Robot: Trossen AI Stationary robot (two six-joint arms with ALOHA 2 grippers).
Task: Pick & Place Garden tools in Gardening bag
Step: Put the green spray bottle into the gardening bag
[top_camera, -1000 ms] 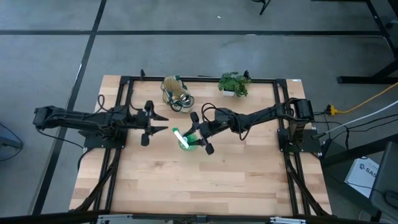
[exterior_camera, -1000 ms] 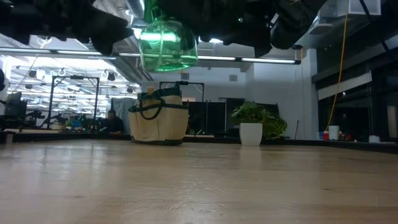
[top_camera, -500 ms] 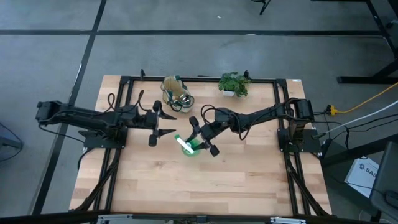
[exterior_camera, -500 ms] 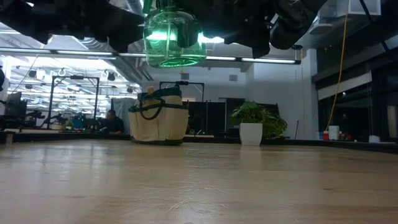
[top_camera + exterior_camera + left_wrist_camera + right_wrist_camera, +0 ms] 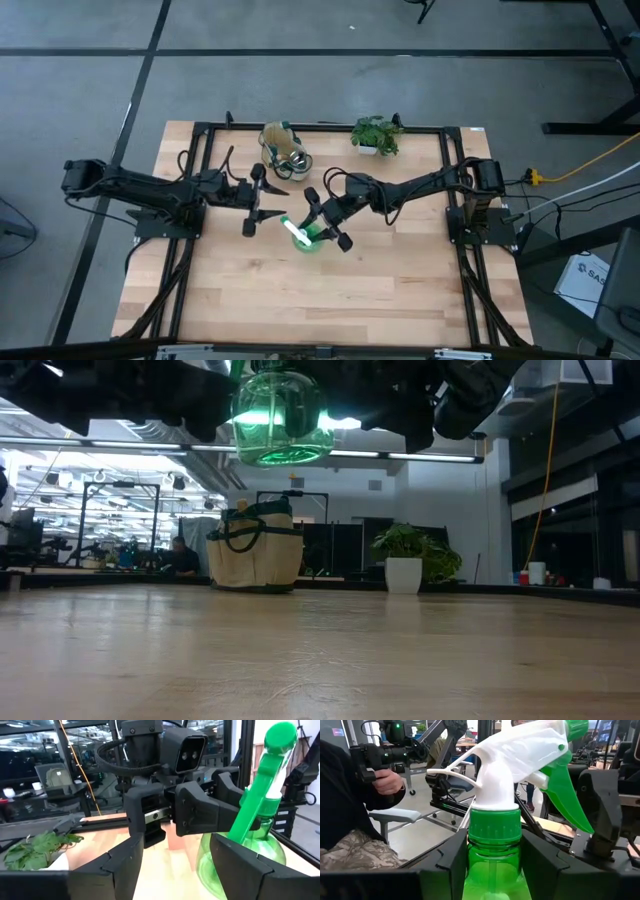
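Note:
A bright green spray bottle [image 5: 305, 234] with a white trigger head hangs above the table's middle, held by my right gripper [image 5: 322, 222]. It shows from below in the low view [image 5: 278, 415]. My left gripper [image 5: 268, 200] is open just left of the bottle, fingers pointing at it without touching. In the left wrist view its fingers [image 5: 117, 865] stand wide apart, with the bottle [image 5: 245, 840] beyond. The tan gardening bag [image 5: 283, 149] stands on its base at the table's far side, also in the low view [image 5: 255, 550]. Metal garden tools show in the bag's opening. My right gripper pinches the bottle's shoulder just under the green screw collar [image 5: 495, 831], one finger [image 5: 451, 862] on each side. The fingers come level from the table's right. The bottle is lifted clear of the table, roughly upright, its trigger head [image 5: 520, 750] on top.
A leafy plant in a white pot [image 5: 377, 134] stands at the far edge, right of the bag, also in the low view [image 5: 405, 565]. A black frame [image 5: 200, 135] runs round the table. A seated person [image 5: 355, 810] holding a device shows beyond the table.
My left gripper has gone toward the table's right edge, closing in on the bottle, and stays open. My right gripper has carried the bottle a little toward the near edge and then held still.

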